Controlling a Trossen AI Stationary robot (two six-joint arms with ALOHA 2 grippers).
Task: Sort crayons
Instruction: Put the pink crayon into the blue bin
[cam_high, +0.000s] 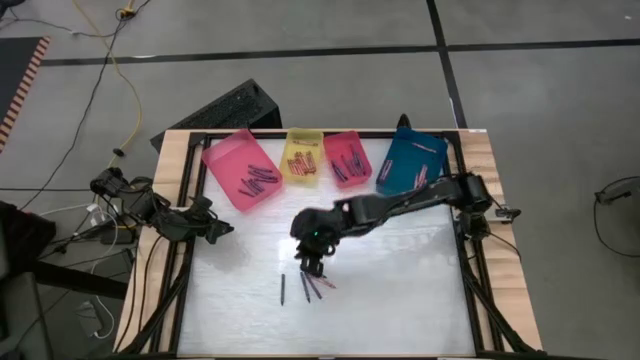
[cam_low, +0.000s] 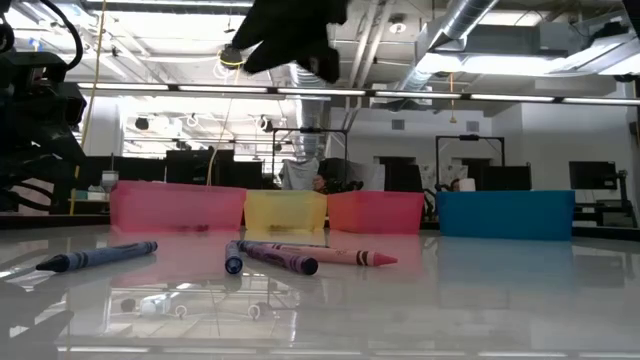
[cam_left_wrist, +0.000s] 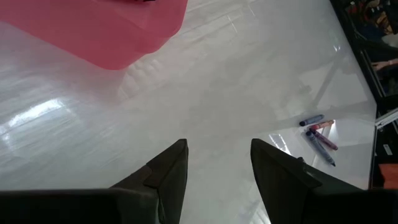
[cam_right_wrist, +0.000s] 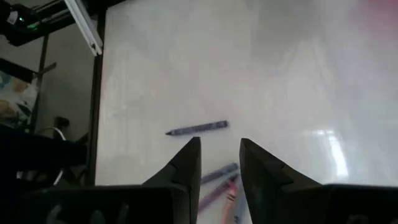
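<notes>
Right end effector (cam_high: 312, 262) hangs above the loose crayons (cam_high: 310, 287), lower centre.
Fingers parted, holding nothing; next likely a descent onto one crayon. Left end effector (cam_left_wrist: 217, 168) released, idle.

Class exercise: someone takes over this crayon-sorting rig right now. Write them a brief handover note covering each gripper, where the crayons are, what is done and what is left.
Right gripper: open, empty, hanging above the loose crayons.
Left gripper: open, empty, waiting at the table's left edge near the pink tray.
Done: crayons already lie in the pink, yellow, red and blue trays.
Left: five crayons on the white table, four clustered, a dark blue one lying apart.
</notes>
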